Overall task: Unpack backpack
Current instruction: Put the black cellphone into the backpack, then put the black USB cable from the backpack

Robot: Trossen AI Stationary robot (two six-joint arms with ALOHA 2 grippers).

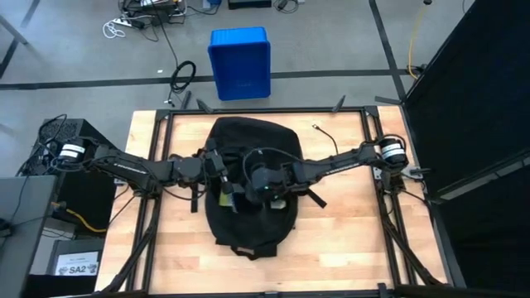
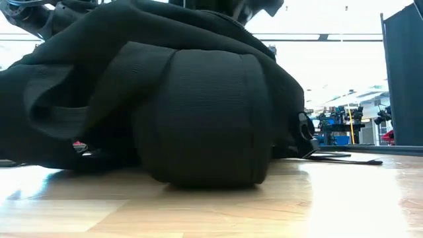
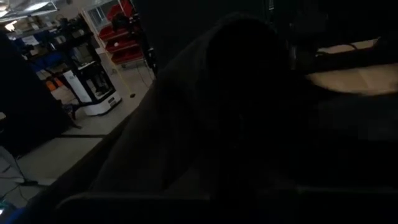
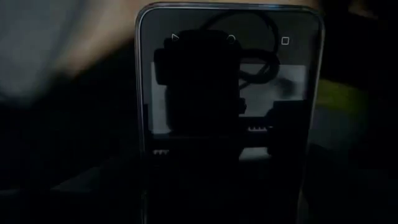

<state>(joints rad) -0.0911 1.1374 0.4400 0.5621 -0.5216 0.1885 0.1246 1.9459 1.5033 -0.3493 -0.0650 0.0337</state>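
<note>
The black backpack [image 1: 248, 145] lies flat on the middle of the wooden table [image 1: 348, 240]; in the low view its rounded bottom end [image 2: 198, 112] fills the picture. My left gripper [image 1: 218, 175] is shut at the backpack's left side, by the opening. My right gripper [image 1: 263, 185] reaches into the opening from the right, slanting down and closed on a phone. Straight ahead of it in the right wrist view is the phone [image 4: 230, 124] with a dark glass face that mirrors the wrist. Something yellow [image 1: 227, 197] shows in the opening. My left gripper is shut on the backpack's fabric at the left of the opening. In the left wrist view the black cloth [image 3: 205, 124] rises right in front of the camera. The place of contact is lost in the dark, so which edge or how many layers cannot be told.
A blue plastic bin [image 1: 240, 62] stands on the floor beyond the table's far edge. A small dark cable [image 1: 319, 128] lies on the table at the back right. A backpack strap [image 2: 344, 158] trails on the wood beside the bag. Bare wood lies left, right and near.
</note>
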